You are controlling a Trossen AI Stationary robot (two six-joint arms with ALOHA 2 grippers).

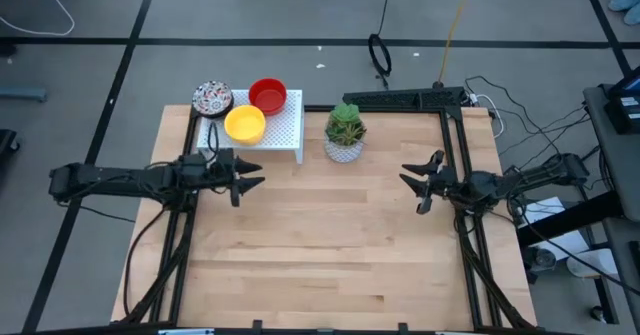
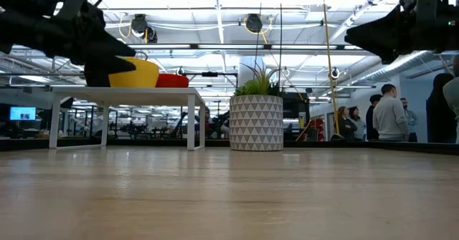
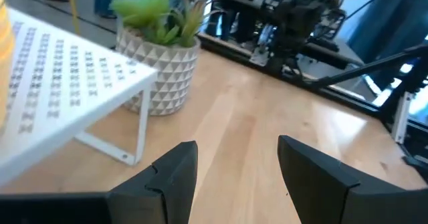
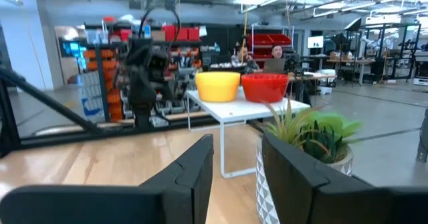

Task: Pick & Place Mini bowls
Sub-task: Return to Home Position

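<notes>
Left gripper (image 1: 254, 175) hovers above the left part of the tabletop (image 1: 320, 255), just in front of the white shelf's (image 1: 285, 133) front edge, pointing toward the middle. In the left wrist view its fingers (image 3: 179, 174) stand wide apart with bare wood between them and nothing in their grasp.

Behind it, the perforated shelf stands on thin legs at the tabletop's far left. All the bowls in view are on the shelf. At its far-left corner is the patterned bowl (image 1: 212, 98), white with dense red-blue ornament. The yellow bowl (image 1: 245, 123) sits just right of that and nearer the front. The red bowl (image 1: 267, 95) is at the back, beside the yellow one. From table height the yellow bowl (image 2: 136, 73) rises higher than the red one (image 2: 172, 80); how many bowls are nested in each spot cannot be told.

Just right of the shelf stands a white plant pot (image 1: 345, 143) with a green plant.

Well to the right, the right gripper (image 1: 412, 183) hangs over the tabletop's right part, aimed back toward the middle. Its fingers (image 4: 192, 167) are parted by a moderate gap and empty. People (image 2: 391, 114) stand in the room beyond.
</notes>
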